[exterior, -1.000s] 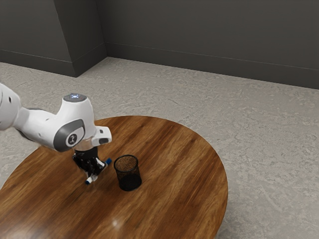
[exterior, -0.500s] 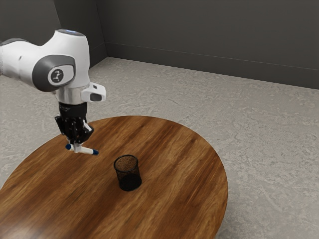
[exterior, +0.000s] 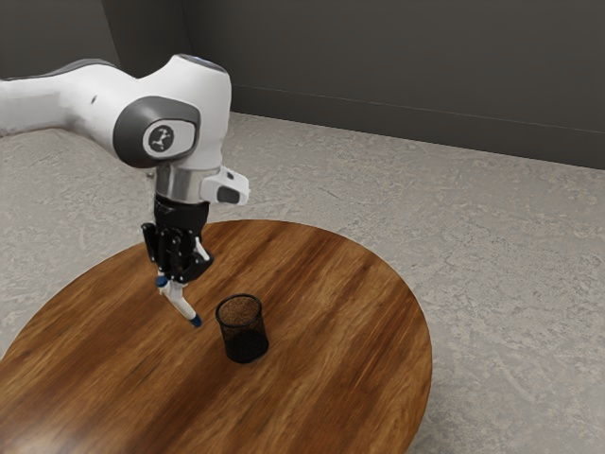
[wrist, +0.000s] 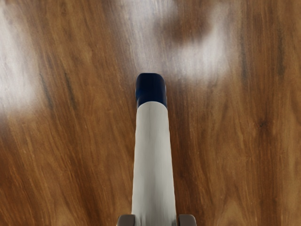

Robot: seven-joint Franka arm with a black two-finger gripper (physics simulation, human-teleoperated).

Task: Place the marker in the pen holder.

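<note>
Slanting below claw (exterior: 171, 279), marker (exterior: 180, 302) sits pinched, fingers (wrist: 187, 220) parted by its width.

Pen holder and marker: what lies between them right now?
In the exterior view, a narrow stretch of bare tabletop shows between the raised marker's lower end and the pen holder.

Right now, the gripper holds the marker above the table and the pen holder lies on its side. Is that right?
No: the pen holder stands upright on the table, as the exterior view shows. The gripper does hold the marker above the table.
</note>
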